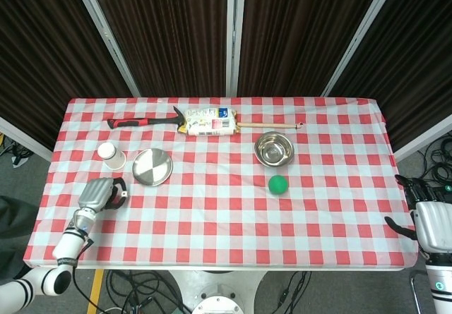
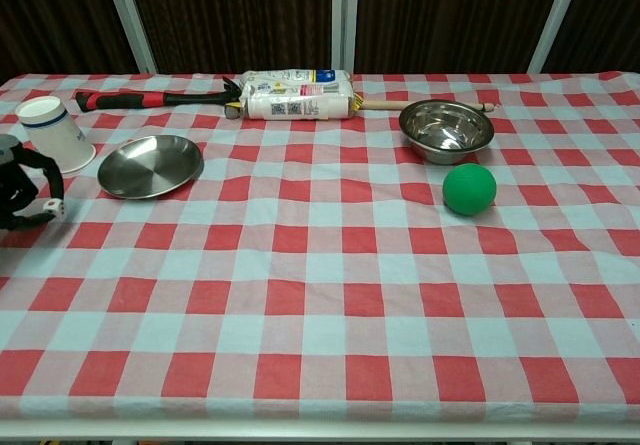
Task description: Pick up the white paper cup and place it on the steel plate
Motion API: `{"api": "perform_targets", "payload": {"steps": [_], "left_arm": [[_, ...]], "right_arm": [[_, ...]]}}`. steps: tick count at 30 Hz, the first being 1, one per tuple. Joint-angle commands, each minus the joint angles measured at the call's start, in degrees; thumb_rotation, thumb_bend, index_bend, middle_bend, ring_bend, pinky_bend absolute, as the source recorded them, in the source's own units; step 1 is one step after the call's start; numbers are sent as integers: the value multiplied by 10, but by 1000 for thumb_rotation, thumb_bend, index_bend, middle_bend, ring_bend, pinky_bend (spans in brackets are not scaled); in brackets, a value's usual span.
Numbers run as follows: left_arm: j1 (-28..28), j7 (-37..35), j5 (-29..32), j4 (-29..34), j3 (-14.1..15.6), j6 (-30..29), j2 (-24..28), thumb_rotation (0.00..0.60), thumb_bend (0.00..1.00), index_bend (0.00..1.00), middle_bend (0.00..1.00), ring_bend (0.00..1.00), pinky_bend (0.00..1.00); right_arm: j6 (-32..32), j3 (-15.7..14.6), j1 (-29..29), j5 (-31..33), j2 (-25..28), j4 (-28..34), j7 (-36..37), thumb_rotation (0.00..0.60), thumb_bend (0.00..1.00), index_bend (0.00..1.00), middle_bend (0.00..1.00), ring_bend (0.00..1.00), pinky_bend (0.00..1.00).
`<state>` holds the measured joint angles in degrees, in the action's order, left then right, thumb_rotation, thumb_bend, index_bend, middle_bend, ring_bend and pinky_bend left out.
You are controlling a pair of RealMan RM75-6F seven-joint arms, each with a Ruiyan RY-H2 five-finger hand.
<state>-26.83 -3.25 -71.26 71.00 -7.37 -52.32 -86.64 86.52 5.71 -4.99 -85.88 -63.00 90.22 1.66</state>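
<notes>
The white paper cup (image 1: 111, 156) (image 2: 54, 133) stands upside down at the table's left, just left of the steel plate (image 1: 152, 166) (image 2: 150, 165). My left hand (image 1: 99, 193) (image 2: 22, 190) hovers over the left part of the table, a short way in front of the cup, fingers closed on a small white die. My right hand (image 1: 431, 222) hangs off the table's right edge, fingers spread, empty; the chest view does not show it.
A red-handled tool (image 1: 145, 121), a white packet (image 1: 208, 121) and a wooden stick (image 1: 272, 125) lie along the back. A steel bowl (image 1: 273, 148) and a green ball (image 1: 278, 184) sit right of centre.
</notes>
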Motion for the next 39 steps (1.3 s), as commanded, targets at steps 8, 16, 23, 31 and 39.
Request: {"api": "perform_targets", "payload": {"steps": [8, 16, 23, 31, 39], "left_arm": [[-96, 34, 48, -48, -63, 63, -44, 600, 448, 553, 852, 846, 929], [-124, 121, 132, -85, -66, 87, -83, 600, 425, 450, 843, 844, 930], [-96, 99, 127, -38, -64, 32, -70, 600, 190, 322, 774, 824, 930], [-14, 4, 89, 2, -72, -96, -20, 600, 177, 358, 696, 721, 909], [-4, -91, 148, -98, -104, -29, -29, 600, 177, 297, 364, 294, 554]], "right_arm": [[11, -1, 5, -6, 4, 2, 5, 600, 38, 176, 275, 172, 285], [12, -4, 10, -3, 5, 0, 12, 600, 39, 178, 277, 172, 289], [11, -3, 8, -6, 4, -3, 16, 600, 49, 181, 278, 187, 299], [17, 5, 7, -3, 15, 1, 15, 600, 49, 186, 276, 192, 308], [22, 8, 4, -12, 26, 13, 11, 600, 62, 199, 272, 191, 308]]}}
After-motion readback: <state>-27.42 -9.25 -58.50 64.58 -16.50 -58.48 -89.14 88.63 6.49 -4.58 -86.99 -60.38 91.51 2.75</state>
